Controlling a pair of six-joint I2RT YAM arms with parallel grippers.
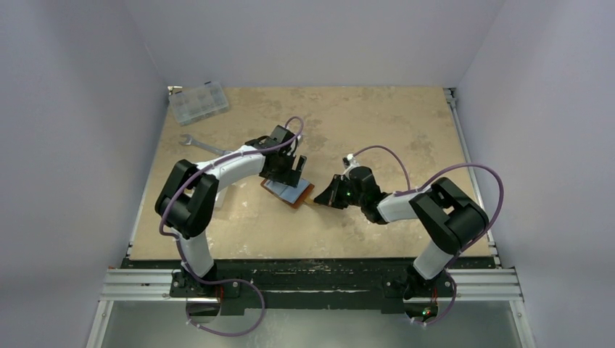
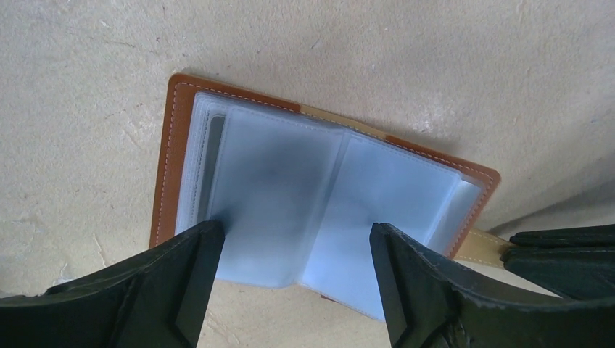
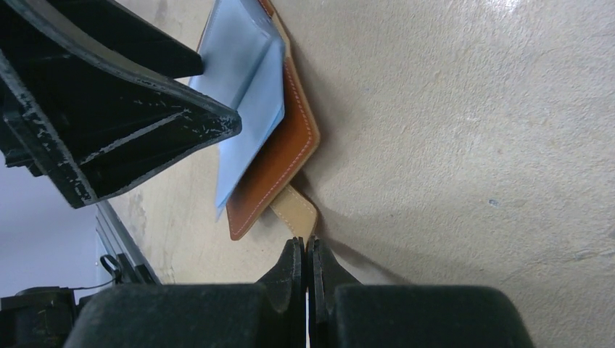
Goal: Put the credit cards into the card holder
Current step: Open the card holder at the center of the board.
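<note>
**Item 1: card holder** (image 1: 289, 192). Brown leather with pale stitching. It lies opened flat on the desk (image 1: 377, 123), about mid-desk, between the two arms' tips. The inner side faces up. A stack of clear, bluish plastic sleeves (image 2: 290, 181) is spread left and right of the centre fold. A tan closing strap (image 3: 296, 209) sticks out from one short edge, on the side facing the right arm.

**Item 2: left fingers** (image 2: 192, 279). Black, spread wide apart, nothing held. They are poised over the near edge of the sleeves, one tip on each side of the fold. Whether the tips touch the plastic cannot be told.

**Item 3: right fingers** (image 3: 290, 264). Black, pressed together with only a hairline gap between them. They sit low on the desk, tips at the free end of the tan strap. Whether the strap end is pinched between them or merely touched cannot be told.

**Item 4: clear compartmented plastic box** (image 1: 198, 102). At the far left corner of the desk, well apart from the card holder.

**Item 5: silver wrench** (image 1: 201, 146). Lies flat, near the box, on the left side of the desk and partly behind the left arm.
</note>
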